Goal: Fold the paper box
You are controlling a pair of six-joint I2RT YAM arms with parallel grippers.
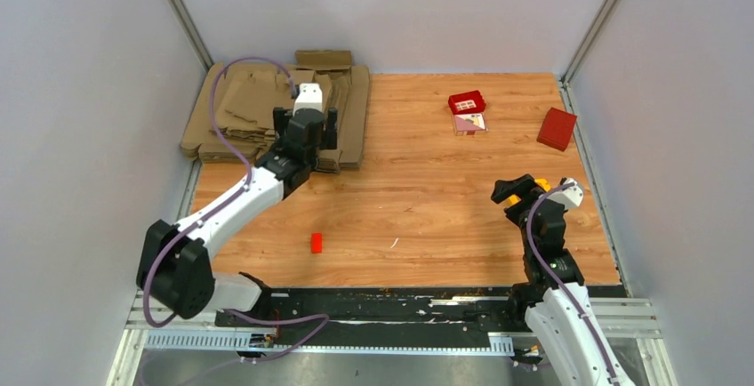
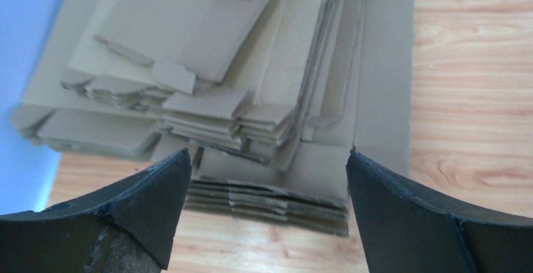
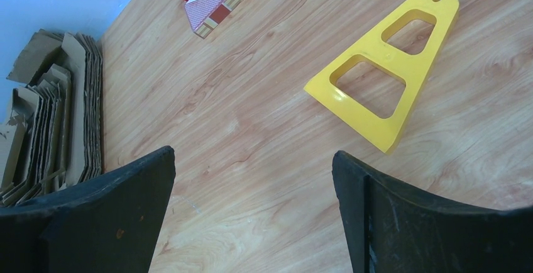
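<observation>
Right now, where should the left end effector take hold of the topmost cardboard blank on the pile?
Probably the small flap at the topmost blank's near edge: it juts past the sheets below. Come from above on the near side, left end effector open, straddling it.

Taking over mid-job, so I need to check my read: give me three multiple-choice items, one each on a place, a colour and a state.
1. Where is the left hand? A. far right corner. B. over the pile of cardboard blanks. C. near edge, centre.
2. What colour is the cut-out piece in the right wrist view? A. yellow. B. green. C. blue.
3. How is the right hand? A. shut on cardboard. B. shut, empty. C. open, empty.
Answers: 1 B, stacked blanks fill its wrist view; 2 A, it is plainly yellow; 3 C, jaws wide apart, nothing held.
</observation>
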